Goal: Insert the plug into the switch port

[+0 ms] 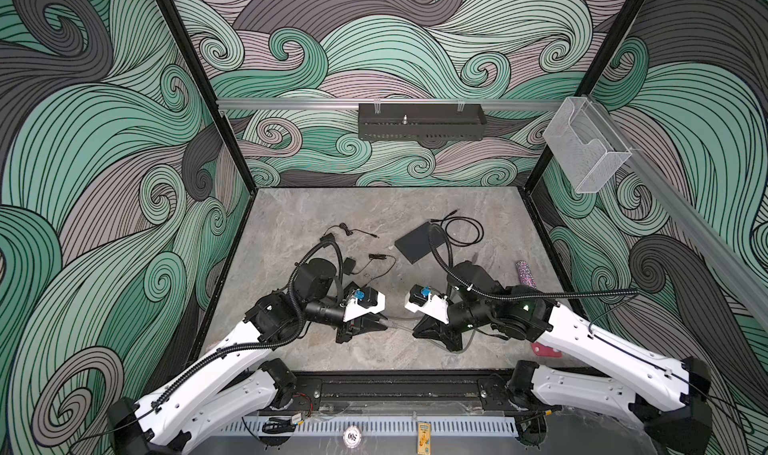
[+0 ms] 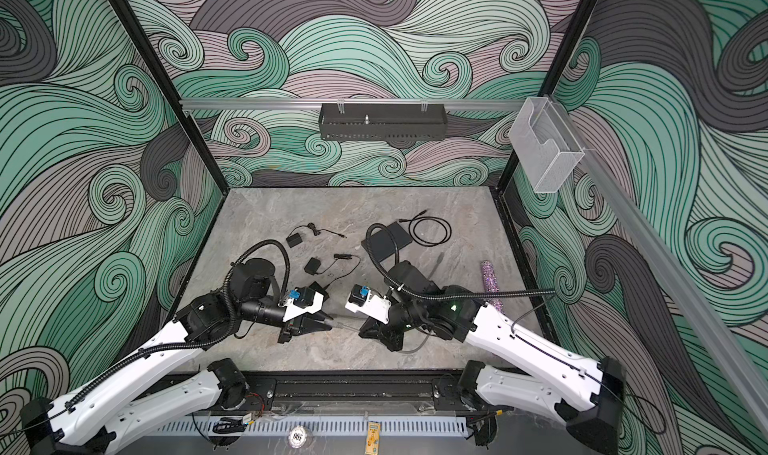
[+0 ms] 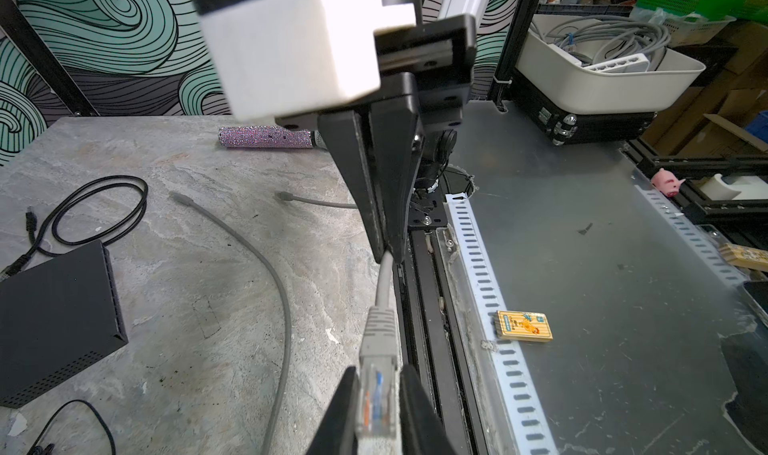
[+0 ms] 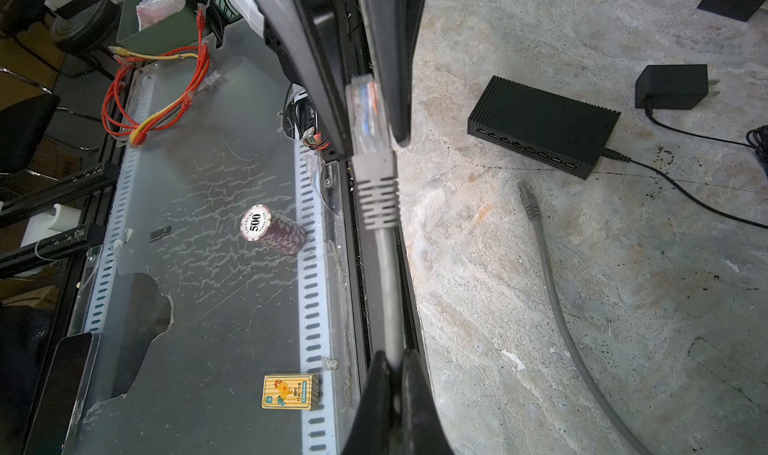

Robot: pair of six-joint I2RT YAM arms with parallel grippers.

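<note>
1. Left gripper [image 1: 386, 323], lower centre in both top views: fingers clamped on plug [image 3: 378, 403].
2. Right gripper [image 1: 414, 329]: pinching grey cable [image 4: 388, 266] behind plug.
3. Switch port [image 4: 530, 149]: on table [image 4: 540, 307] beside left gripper, apart from plug.

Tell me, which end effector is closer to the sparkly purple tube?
Right. The sparkly purple tube lies right of and farther back than the right end effector; the left end effector sits further left, facing it.
</note>
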